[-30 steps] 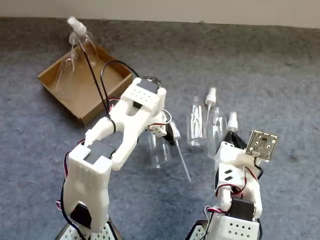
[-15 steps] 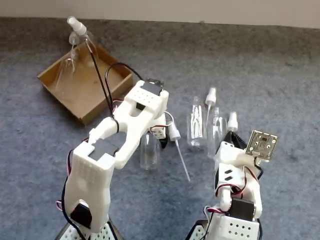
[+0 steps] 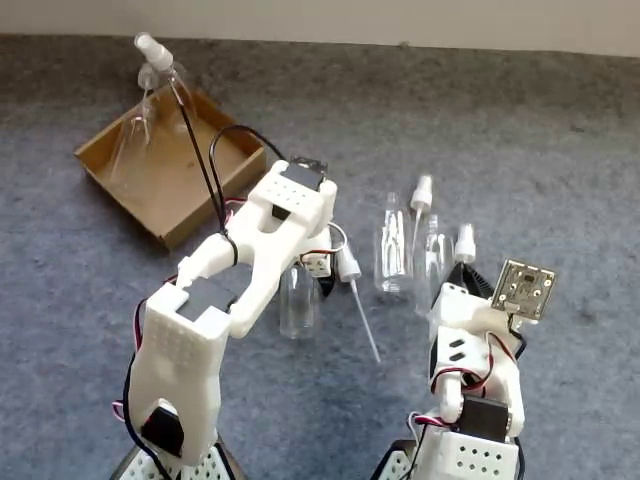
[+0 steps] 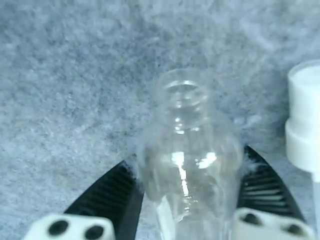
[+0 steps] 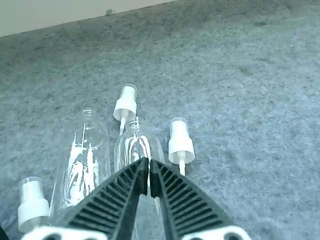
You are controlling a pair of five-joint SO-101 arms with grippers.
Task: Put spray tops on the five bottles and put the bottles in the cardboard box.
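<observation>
The grey carpeted tabletop (image 3: 520, 150) carries everything; the left arm (image 3: 250, 260) stretches forward over its middle, wrist bent down; the cardboard box (image 3: 165, 195) lies at the far left with clear bottles in the box (image 3: 172, 88) standing at its far side, one with a white top; the right arm (image 3: 470, 360) is folded back at the near edge; the left hand (image 4: 187, 185) has its jaws spread around a topless bottle (image 3: 298, 300), gripping its body from both sides; the right hand (image 5: 149, 170) is pressed closed on nothing, pointing at two lying bottles (image 5: 82, 155); a long-tubed spray top (image 3: 350, 268) lies just beside the held bottle; two more spray tops (image 5: 180, 140) lie near the lying pair.
</observation>
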